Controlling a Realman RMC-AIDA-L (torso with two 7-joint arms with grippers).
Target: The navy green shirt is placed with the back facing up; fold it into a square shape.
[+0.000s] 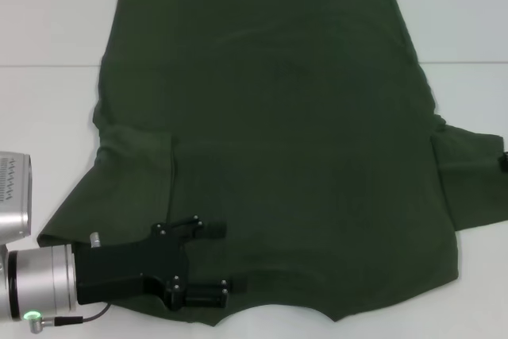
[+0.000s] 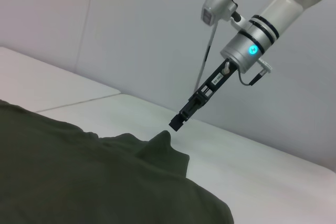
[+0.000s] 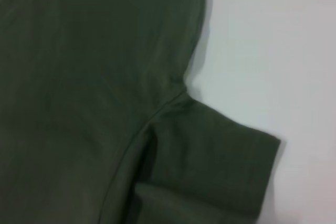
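Fabric covered most of the white tabletop: the dark green shirt lay spread flat, its straight hem at the far edge and its curved neckline at the near edge, closest to the robot. The right short sleeve stuck out to the side; the left was folded inward over the shirt.

The left gripper rested low over the near left shoulder of the shirt, just beside the neckline, its 2 fingers spread apart and holding nothing. The right gripper hung at the right sleeve, its tip just above a small raised peak of cloth; whether it was released or clenched could not be told.

Judging from this, the fold was only starting, with just the left sleeve folded in. The likely next move called for the left gripper to close on the shoulder edge and carry that side inward, while the right one took the sleeve.

Bare tabletop showed on the left, at the near left corner and beyond the right sleeve, which gave room to lift and swing. The right sleeve ran close to the right edge of the head view.
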